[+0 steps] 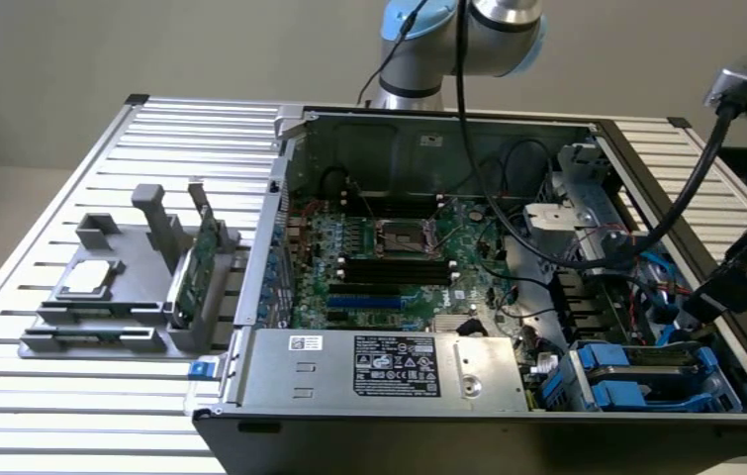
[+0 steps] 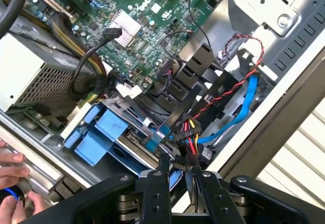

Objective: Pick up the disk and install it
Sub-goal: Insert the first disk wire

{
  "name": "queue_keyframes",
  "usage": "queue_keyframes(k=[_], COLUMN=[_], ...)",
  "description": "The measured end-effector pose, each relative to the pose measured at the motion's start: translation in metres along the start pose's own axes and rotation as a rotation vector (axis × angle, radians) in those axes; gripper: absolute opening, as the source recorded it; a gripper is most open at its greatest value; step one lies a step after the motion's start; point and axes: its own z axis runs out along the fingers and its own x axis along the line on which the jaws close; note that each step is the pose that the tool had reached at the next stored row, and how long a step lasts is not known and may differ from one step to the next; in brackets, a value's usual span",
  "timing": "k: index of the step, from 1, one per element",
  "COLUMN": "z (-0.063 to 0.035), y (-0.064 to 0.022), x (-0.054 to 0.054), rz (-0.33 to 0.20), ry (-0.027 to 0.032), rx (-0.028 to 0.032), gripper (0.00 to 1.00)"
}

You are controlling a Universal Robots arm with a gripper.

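The disk (image 2: 104, 132), framed by bright blue rails, lies in the drive bay at the front corner of the open computer case, next to the grey power supply (image 2: 30, 76). In the exterior view the blue rails of the disk (image 1: 637, 368) show at the case's lower right. My gripper (image 2: 180, 167) hangs just above the bay beside the disk, closed on something, its two dark fingers a little apart. A bundle of red, yellow and black cables (image 2: 190, 132) runs behind the gap. In the exterior view my gripper (image 1: 700, 302) reaches down over the case's right side.
A person's hand (image 2: 12, 183) rests at the case's outer edge near the bay. A blue cable (image 2: 238, 117) and a red-black twisted wire (image 2: 244, 76) cross the bay. A grey fixture (image 1: 109, 287) on the slatted table holds a silver chip and a green card (image 1: 195, 267).
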Motion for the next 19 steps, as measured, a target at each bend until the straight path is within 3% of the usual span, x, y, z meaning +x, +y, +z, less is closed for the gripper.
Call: queue_keyframes(k=[11, 13, 19], z=[0.0001, 0.0002, 0.0001], y=[0.0, 0.0001, 0.0007], x=[0.0, 0.0, -0.0005], rz=[0.184, 0.204, 0.256], ry=[-0.0063, -0.0126, -0.0426], rx=[0.0036, 0.0074, 0.0261], gripper=[0.27, 0.27, 0.27])
